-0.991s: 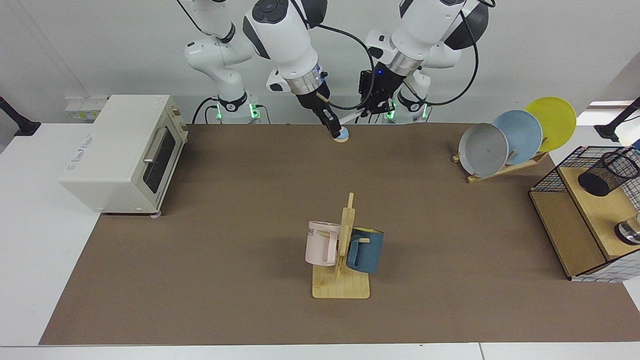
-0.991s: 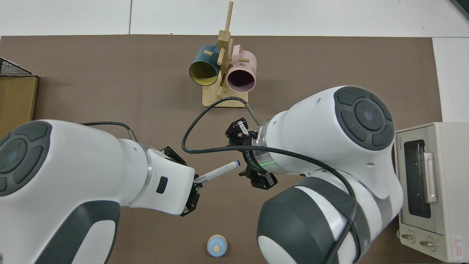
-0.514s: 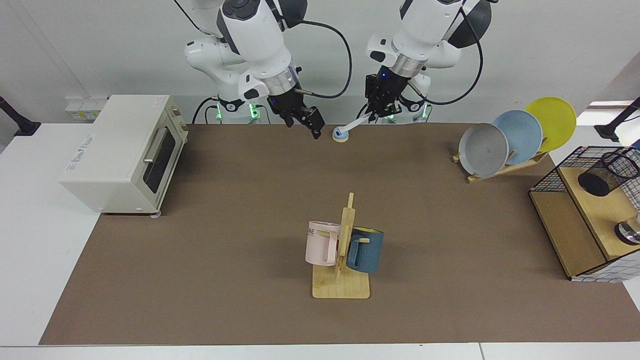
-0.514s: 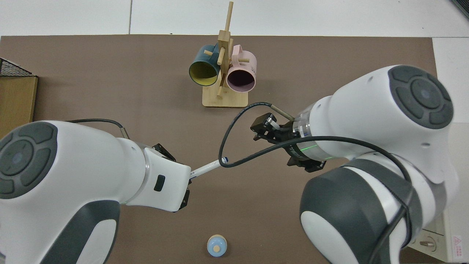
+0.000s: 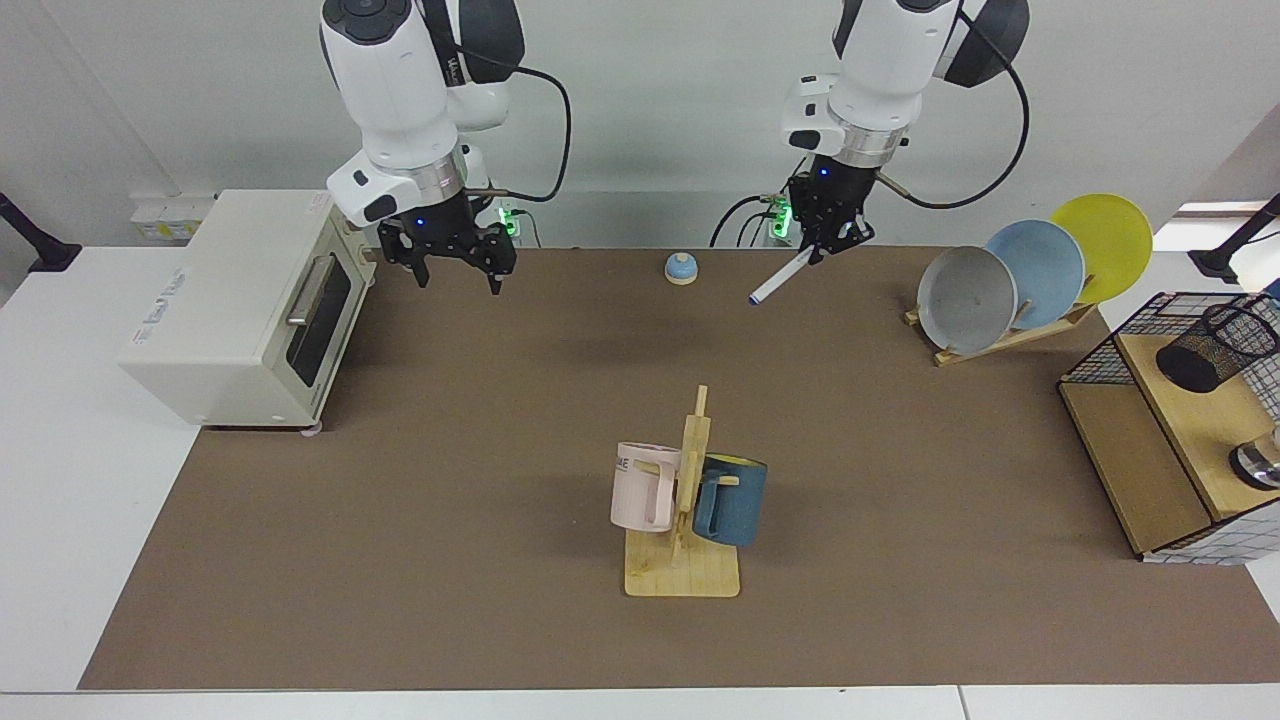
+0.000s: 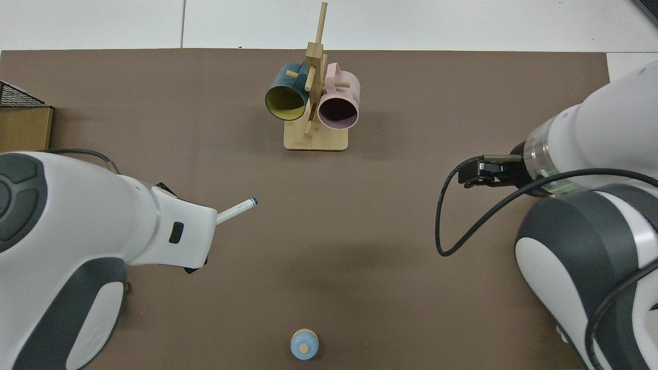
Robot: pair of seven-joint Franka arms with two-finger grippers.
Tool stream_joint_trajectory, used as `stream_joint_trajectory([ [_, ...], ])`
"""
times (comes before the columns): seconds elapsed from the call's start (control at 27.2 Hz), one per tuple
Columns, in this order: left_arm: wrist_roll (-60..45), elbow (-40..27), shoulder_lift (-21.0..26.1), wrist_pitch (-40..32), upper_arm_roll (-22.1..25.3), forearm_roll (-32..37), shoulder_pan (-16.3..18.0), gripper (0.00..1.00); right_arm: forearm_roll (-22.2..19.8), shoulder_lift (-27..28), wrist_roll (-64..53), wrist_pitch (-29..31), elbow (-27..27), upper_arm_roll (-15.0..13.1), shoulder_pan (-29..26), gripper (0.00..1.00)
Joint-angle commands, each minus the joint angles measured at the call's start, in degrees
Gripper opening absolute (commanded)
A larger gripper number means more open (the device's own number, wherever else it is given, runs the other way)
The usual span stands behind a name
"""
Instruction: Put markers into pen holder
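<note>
The brown mat (image 5: 500, 430) holds the mug stand and a small blue object between the arms. The left gripper (image 5: 826, 245), near the far edge, is clamped on the marker (image 5: 781, 278), which slants down below it. The pen holder (image 5: 1215, 345) sits in the wire basket (image 5: 1100, 350) at one end. The right gripper (image 5: 455, 268) hangs spread, holding nothing, beside the toaster oven (image 5: 240, 300).

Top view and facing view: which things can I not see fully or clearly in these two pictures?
- Left pincer: in the top view the arm's own white wrist covers it; only the marker sticks out.
- Pen holder: absent from the top view; in the facing view it lies tilted in the basket, its inside not visible.
- Basket: cut off by the frame edge in both views.
- Right pincer: fingers partly hidden in the top view.
</note>
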Motion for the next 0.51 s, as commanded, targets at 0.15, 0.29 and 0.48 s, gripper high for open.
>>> stream_joint_trajectory([
  [0.15, 7.15, -1.17, -0.88, 0.48, -0.16, 8.51, 8.27, 0.00, -2.91, -2.12, -5.53, -1.69, -0.02, 0.65, -2.73, 1.00],
  [0.29, 13.99, -0.29, 0.34, 1.10, 0.01, 13.34, 10.91, 0.00, -1.68, -2.56, -6.14, -1.25, -0.63, 0.65, -4.84, 1.00],
  [0.48, 20.08, 1.20, 2.01, 1.63, 0.19, 20.11, 12.14, 0.00, 0.17, -2.65, -6.32, -1.34, -0.80, 0.56, -6.60, 1.00],
])
